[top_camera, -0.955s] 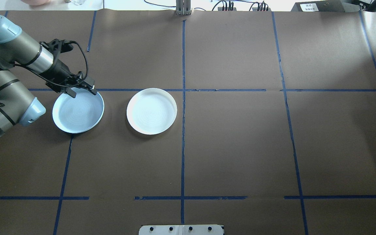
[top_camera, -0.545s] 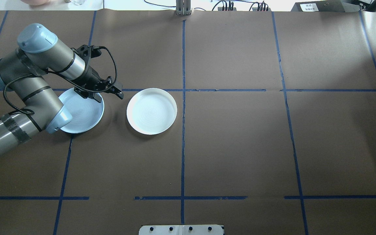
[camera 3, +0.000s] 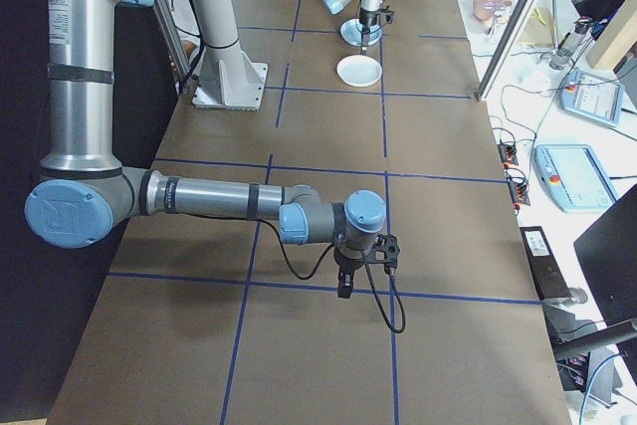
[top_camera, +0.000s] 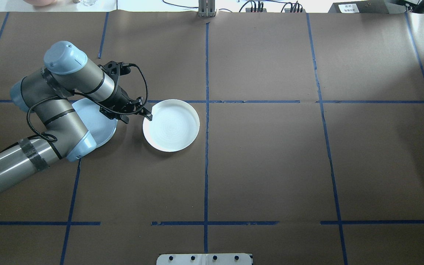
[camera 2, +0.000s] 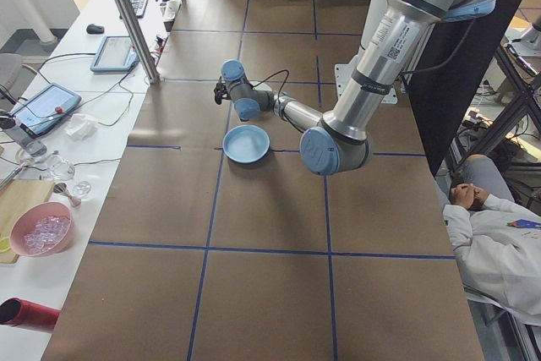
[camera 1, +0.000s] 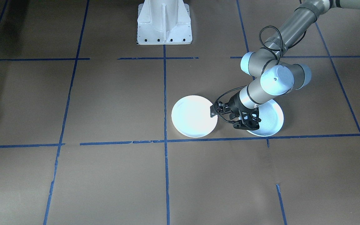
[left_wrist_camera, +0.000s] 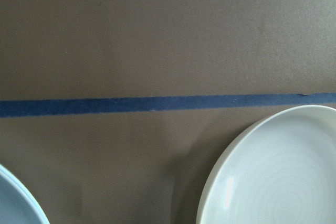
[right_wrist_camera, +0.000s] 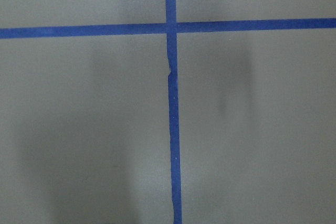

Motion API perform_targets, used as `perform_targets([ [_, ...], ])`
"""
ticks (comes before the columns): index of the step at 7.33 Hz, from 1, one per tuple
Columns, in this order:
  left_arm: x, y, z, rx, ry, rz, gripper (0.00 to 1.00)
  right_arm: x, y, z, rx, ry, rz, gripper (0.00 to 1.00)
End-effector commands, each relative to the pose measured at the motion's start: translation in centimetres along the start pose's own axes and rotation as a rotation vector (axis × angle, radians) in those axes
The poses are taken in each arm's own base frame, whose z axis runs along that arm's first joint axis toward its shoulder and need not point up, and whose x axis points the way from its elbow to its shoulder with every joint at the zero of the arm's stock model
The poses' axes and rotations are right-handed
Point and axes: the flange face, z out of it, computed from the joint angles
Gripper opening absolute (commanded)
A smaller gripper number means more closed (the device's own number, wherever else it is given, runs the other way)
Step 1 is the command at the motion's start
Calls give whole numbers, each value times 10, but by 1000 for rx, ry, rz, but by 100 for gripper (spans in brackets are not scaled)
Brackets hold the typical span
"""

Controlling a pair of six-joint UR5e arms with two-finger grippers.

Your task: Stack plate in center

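left fingers point(top_camera: 146, 113) (apart, empty) moved from blue plate point(top_camera: 101, 127) to white plate's point(top_camera: 171, 125) rim; touching unclear

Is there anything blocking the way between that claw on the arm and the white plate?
Nothing visible. The left gripper hangs right at the near rim of the white plate, with brown table, a blue tape line and the blue plate around it. The blue plate lies behind it, under the arm.

We see our right gripper point(camera 3: 343, 281) low over a blue tape line point(camera 3: 299, 286), while far off our left gripper point(camera 3: 364, 43) hangs beside the white plate point(camera 3: 358, 71).
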Motion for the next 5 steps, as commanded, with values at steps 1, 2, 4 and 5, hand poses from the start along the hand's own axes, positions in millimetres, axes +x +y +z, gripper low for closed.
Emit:
perform_targets([
  [1,10,13,16,-27,1,15,81,1,0,1,-1,0,1,100],
  [2,11,15,18,-29,1,17,66,0,0,0,0,0,0,100],
  [4,12,15,18,-29,2,18,19,0,0,0,0,0,0,100],
  [5,13,14,17,-28,3,18,0,0,0,0,0,0,0,100],
])
